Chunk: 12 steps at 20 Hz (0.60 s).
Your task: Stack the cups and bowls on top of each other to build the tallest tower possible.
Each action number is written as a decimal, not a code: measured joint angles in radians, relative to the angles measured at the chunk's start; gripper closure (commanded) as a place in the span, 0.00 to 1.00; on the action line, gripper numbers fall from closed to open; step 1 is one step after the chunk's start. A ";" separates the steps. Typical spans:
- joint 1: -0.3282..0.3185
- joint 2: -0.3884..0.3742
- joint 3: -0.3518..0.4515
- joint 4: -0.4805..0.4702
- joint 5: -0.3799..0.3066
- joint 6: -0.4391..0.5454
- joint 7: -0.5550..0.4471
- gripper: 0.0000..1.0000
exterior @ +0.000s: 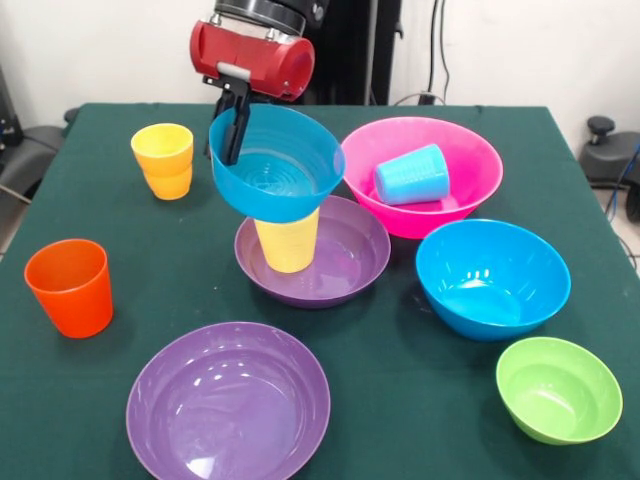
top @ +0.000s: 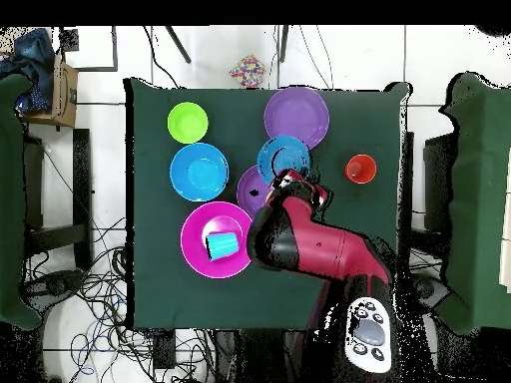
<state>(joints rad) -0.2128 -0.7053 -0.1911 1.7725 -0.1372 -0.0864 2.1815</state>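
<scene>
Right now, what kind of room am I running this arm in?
Probably a robotics lab, not a kitchen. The table wears a green cloth and carries only plastic cups and bowls, loose cables sprawl across the tiled floor, and the arm stands on a pedestal at the table's edge.

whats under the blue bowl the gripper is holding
A pale yellow cup standing in a purple bowl. The blue bowl covers the cup's rim, so contact is unclear.

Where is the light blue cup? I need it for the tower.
In the front view, the light blue cup lies on its side inside the pink bowl, right of the gripper.
</scene>
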 measured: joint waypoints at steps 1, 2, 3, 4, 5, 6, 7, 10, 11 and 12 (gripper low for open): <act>-0.001 0.000 0.002 0.004 0.001 -0.003 0.000 1.00; -0.002 0.000 0.003 0.007 0.001 -0.005 0.000 1.00; -0.004 0.000 0.004 0.011 0.002 -0.009 0.000 1.00; -0.005 0.000 0.006 0.016 0.002 -0.013 0.000 1.00; -0.007 0.000 0.008 0.019 0.002 -0.016 0.000 1.00; -0.014 0.000 0.015 0.027 0.002 -0.024 0.000 1.00; -0.019 0.000 0.018 0.031 0.002 -0.027 0.000 1.00; -0.039 -0.001 0.032 0.044 0.002 -0.038 0.000 1.00; -0.043 -0.001 0.035 0.046 0.002 -0.038 0.000 1.00; -0.047 -0.002 0.037 0.049 0.002 -0.039 0.000 1.00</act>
<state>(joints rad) -0.2598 -0.7071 -0.1538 1.8216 -0.1353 -0.1249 2.1819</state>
